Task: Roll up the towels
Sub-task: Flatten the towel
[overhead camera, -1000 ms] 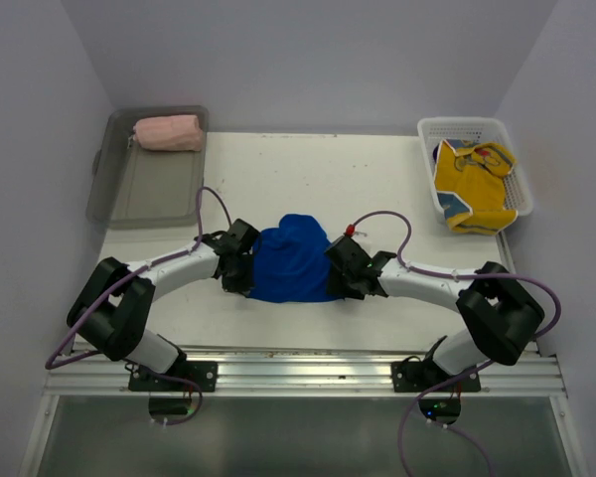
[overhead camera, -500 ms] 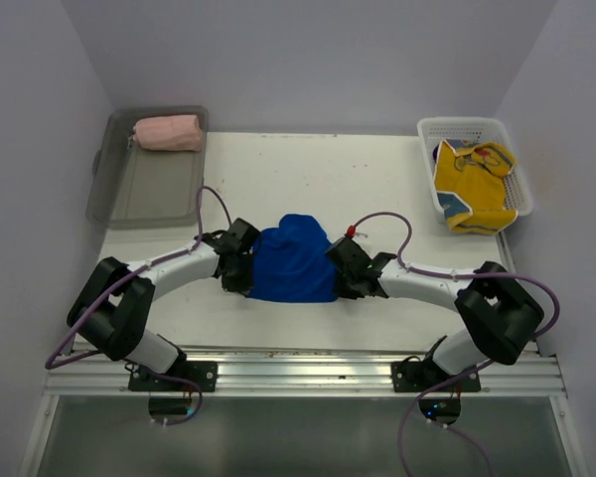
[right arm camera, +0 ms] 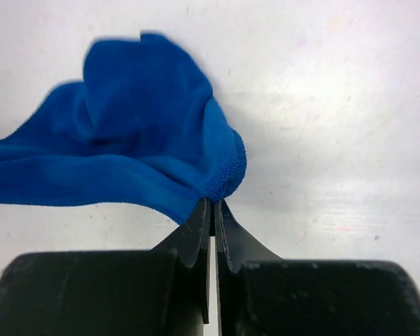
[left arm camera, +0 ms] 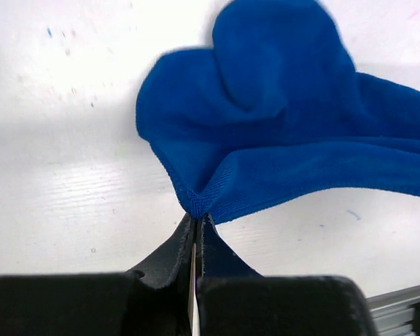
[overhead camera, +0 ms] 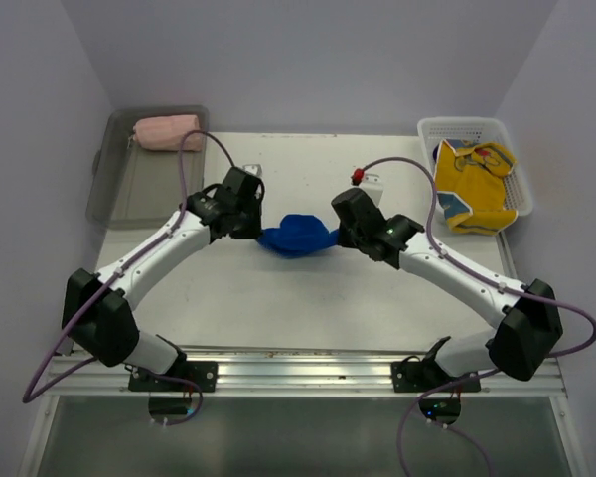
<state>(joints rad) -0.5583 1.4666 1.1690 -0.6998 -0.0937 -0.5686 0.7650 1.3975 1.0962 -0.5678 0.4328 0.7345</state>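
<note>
A blue towel (overhead camera: 298, 237) hangs bunched between my two grippers above the middle of the white table (overhead camera: 278, 308). My left gripper (overhead camera: 257, 231) is shut on the towel's left corner (left arm camera: 198, 203), and the cloth (left arm camera: 266, 126) sags away from its fingertips. My right gripper (overhead camera: 336, 235) is shut on the right corner (right arm camera: 220, 187), with the blue cloth (right arm camera: 126, 140) trailing to the left. A rolled pink towel (overhead camera: 167, 132) lies in the grey tray (overhead camera: 139, 194) at the back left. Yellow cloth (overhead camera: 472, 187) fills the white basket (overhead camera: 497, 127) at the back right.
The grey tray sits at the table's left rear edge and the white basket at its right rear edge. Purple cables (overhead camera: 194, 159) loop over both arms. A metal rail (overhead camera: 298, 373) runs along the near edge by the arm bases.
Both grippers have moved up and toward the back of the table with the blue towel's corners. The towel, crumpled on the table before, now hangs bunched between them. The right gripper has shut.
</note>
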